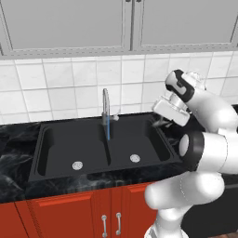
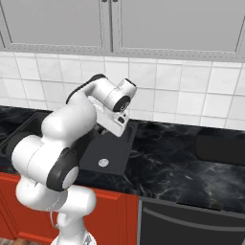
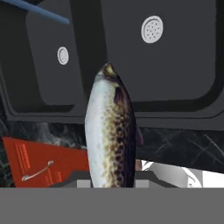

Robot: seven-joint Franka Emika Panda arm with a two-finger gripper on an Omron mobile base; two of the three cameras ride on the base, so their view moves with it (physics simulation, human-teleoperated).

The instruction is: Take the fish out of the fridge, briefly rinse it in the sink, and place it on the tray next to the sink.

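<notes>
While you look along the hand view, you see the fish (image 3: 109,131) standing up from between the finger tips, pale belly on one side and brown speckled back on the other, so the gripper (image 3: 111,183) is clamped on the fish. Beyond it lies the sink (image 3: 183,74), both round silver drains showing, with the front counter edge and a red cabinet door (image 3: 39,164) under it.

From the left base view you find the gripper (image 1: 161,122) over the right rim of the sink (image 1: 56,135), at the back right corner of the right basin. A thin stream of water (image 1: 108,130) runs from the faucet (image 1: 106,104) onto the divider between the basins, well apart from the hand. On the black counter (image 2: 172,167) near its right edge, a dark tray (image 2: 220,148) lies flat.
</notes>
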